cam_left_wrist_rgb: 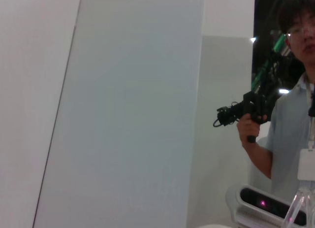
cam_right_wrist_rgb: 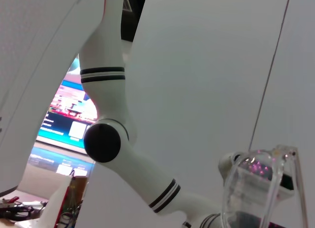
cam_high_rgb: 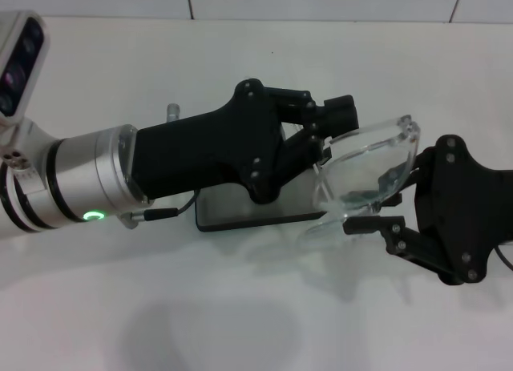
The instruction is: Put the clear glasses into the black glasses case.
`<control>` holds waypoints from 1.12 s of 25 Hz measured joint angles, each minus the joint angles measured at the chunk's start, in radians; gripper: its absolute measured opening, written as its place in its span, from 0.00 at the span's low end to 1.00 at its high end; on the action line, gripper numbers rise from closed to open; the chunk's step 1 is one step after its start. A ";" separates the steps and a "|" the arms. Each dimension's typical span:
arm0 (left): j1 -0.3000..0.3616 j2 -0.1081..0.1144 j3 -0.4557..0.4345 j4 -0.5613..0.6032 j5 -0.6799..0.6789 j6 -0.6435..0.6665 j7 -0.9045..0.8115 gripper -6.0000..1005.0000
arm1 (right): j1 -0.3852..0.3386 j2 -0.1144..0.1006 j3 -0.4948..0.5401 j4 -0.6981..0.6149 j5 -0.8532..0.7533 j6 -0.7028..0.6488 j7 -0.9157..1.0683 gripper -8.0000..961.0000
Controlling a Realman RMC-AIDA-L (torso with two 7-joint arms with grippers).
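The clear glasses (cam_high_rgb: 369,167) hang above the white table between my two grippers, tilted, with their shadow below them. My left gripper (cam_high_rgb: 327,132) reaches in from the left and is shut on the glasses' left end. From the right, my right gripper (cam_high_rgb: 385,203) has one finger under the lens and one behind it, shut on the glasses. The black glasses case (cam_high_rgb: 240,215) lies on the table under the left gripper, largely hidden, showing a grey surface with a dark edge. The glasses (cam_right_wrist_rgb: 256,188) fill a corner of the right wrist view. A clear arm (cam_left_wrist_rgb: 300,208) shows in the left wrist view.
A small grey metal part (cam_high_rgb: 172,110) stands behind the left arm. White table (cam_high_rgb: 240,323) stretches in front of the case. A person (cam_left_wrist_rgb: 290,114) holding a black device shows in the left wrist view.
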 joint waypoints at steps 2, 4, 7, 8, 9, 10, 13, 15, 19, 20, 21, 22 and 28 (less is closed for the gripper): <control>0.001 0.000 0.005 -0.002 -0.004 0.001 0.000 0.06 | -0.001 0.000 0.003 0.004 0.008 0.000 -0.006 0.11; 0.004 0.000 0.008 -0.003 -0.005 0.003 0.000 0.06 | -0.001 0.000 0.004 0.007 0.012 0.000 -0.009 0.11; 0.008 0.000 0.012 -0.003 -0.005 0.004 0.000 0.06 | -0.001 0.000 0.005 0.008 0.014 0.005 -0.010 0.11; 0.008 0.000 0.012 -0.003 -0.005 0.004 0.000 0.06 | 0.000 0.000 0.005 0.012 0.018 0.007 -0.010 0.11; 0.012 0.000 0.018 -0.003 -0.006 0.006 0.000 0.06 | 0.000 -0.001 0.006 0.015 0.021 0.008 -0.010 0.11; 0.012 0.000 0.019 -0.002 -0.006 0.007 0.000 0.06 | 0.001 -0.002 0.007 0.021 0.026 0.009 -0.010 0.11; 0.014 0.001 0.020 -0.002 -0.007 0.012 -0.001 0.06 | 0.005 -0.005 0.008 0.032 0.031 0.011 -0.010 0.11; 0.014 0.001 0.022 -0.001 -0.007 0.013 -0.002 0.06 | 0.005 -0.005 0.008 0.033 0.032 0.013 -0.010 0.11; 0.014 0.001 0.024 0.003 -0.009 0.016 -0.006 0.06 | 0.005 -0.005 0.008 0.033 0.033 0.014 -0.011 0.11; 0.014 0.001 0.024 0.003 -0.011 0.016 -0.005 0.06 | 0.005 -0.005 0.007 0.033 0.033 0.015 -0.011 0.11; 0.015 0.001 0.024 0.003 -0.016 0.017 -0.004 0.06 | 0.005 -0.005 0.007 0.033 0.033 0.015 -0.011 0.11; 0.017 0.002 0.023 0.003 -0.023 0.017 -0.001 0.06 | 0.005 -0.005 0.004 0.033 0.033 0.015 -0.011 0.11; 0.034 0.009 -0.018 0.003 -0.076 0.011 0.020 0.06 | 0.006 -0.002 -0.011 0.033 0.034 0.004 -0.004 0.11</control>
